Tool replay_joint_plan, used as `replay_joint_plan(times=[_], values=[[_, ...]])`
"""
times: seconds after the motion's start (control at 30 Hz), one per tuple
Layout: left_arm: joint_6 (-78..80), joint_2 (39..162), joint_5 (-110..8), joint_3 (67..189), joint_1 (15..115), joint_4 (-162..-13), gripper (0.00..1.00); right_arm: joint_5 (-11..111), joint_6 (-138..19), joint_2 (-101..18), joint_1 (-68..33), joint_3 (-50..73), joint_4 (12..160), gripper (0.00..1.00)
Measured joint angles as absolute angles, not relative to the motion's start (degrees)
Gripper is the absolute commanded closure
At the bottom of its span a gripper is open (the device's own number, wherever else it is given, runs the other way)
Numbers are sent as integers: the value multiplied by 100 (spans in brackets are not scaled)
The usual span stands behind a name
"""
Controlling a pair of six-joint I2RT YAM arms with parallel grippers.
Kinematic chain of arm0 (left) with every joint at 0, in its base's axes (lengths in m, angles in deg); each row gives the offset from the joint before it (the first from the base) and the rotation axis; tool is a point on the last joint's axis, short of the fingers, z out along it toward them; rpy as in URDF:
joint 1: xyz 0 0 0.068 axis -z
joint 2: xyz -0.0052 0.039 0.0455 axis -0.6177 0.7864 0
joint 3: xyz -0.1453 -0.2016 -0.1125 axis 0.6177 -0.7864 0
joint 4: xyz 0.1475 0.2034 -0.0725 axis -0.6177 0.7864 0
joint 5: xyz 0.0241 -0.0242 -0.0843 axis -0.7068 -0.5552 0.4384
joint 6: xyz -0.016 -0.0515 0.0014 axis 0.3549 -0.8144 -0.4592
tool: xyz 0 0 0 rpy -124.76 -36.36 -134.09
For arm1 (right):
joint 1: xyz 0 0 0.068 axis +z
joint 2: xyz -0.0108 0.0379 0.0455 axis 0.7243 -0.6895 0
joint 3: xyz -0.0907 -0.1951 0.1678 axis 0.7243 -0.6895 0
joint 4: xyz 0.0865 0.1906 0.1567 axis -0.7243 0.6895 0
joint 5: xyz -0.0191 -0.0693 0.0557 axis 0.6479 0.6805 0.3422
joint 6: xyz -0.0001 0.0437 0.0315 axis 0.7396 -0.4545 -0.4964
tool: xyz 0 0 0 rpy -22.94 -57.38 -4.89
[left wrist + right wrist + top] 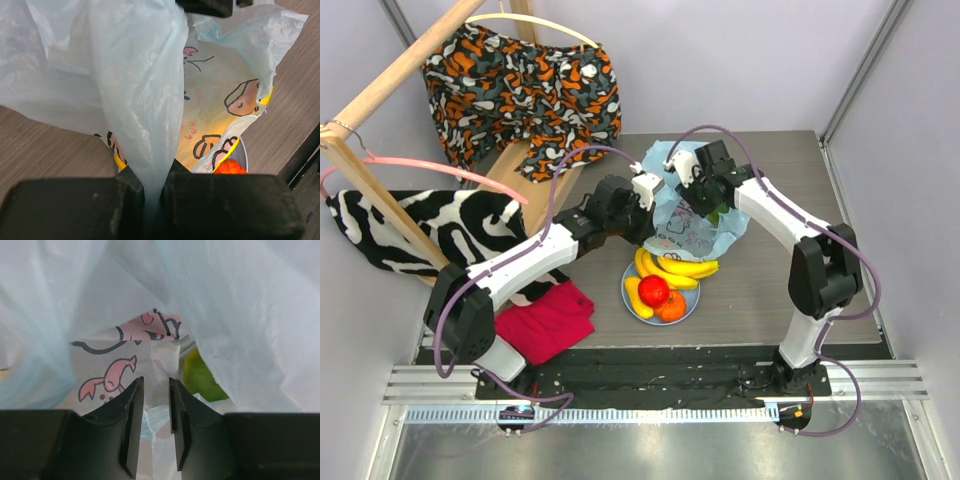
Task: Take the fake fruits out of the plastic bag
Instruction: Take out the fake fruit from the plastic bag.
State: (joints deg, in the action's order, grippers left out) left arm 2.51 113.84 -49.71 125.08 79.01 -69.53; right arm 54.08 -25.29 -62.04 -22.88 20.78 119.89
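The light-blue plastic bag with cartoon prints lies behind the round plate. On the plate lie the yellow banana bunch, the red fruit, the ribbed orange fruit and the oblong yellow piece. My left gripper is shut on a fold of the bag and holds it up. The orange fruit shows below it. My right gripper is inside the bag's mouth, its jaws a little apart. The green fruit sits in the bag just right of its fingertips.
A wooden rack with an orange-patterned cloth stands at the back left. A pink hanger and a zebra cloth hang on its left side. A red cloth lies front left by the left arm.
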Motion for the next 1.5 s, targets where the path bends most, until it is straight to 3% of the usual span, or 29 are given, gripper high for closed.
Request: replay_joint_plan(times=[0.1,0.2,0.7,0.77,0.8,0.83,0.97,1.23,1.5], values=[[251,11399,-4984,12530,7901,-6958,100,5554,-2381,-6542,-2290,2089,12122,34],[253,11423,-4987,12530,7901,-6962,100,5878,-2282,-6842,-2312,2104,12153,26],[249,11480,-4987,12530,7901,-6962,100,7147,-2097,-7701,-2740,2598,11788,20],[249,11491,-4987,12530,7901,-6962,100,7248,-2079,-7950,-2799,2703,11746,26],[249,11502,-4987,12530,7901,-6962,100,7349,-2051,-8088,-2841,2767,11696,32],[249,11515,-4987,12530,7901,-6962,100,7443,-2027,-8184,-2878,2841,11659,46],[249,11572,-5030,12530,7901,-6962,100,7329,-2075,-8258,-2970,3020,11580,69],[59,12173,-5273,13210,7840,-6956,100,5587,-2446,-7379,-3051,3068,12332,73],[-861,13388,-5502,15042,7241,-7054,100,3742,-3054,-5425,-3033,3276,13038,66]])
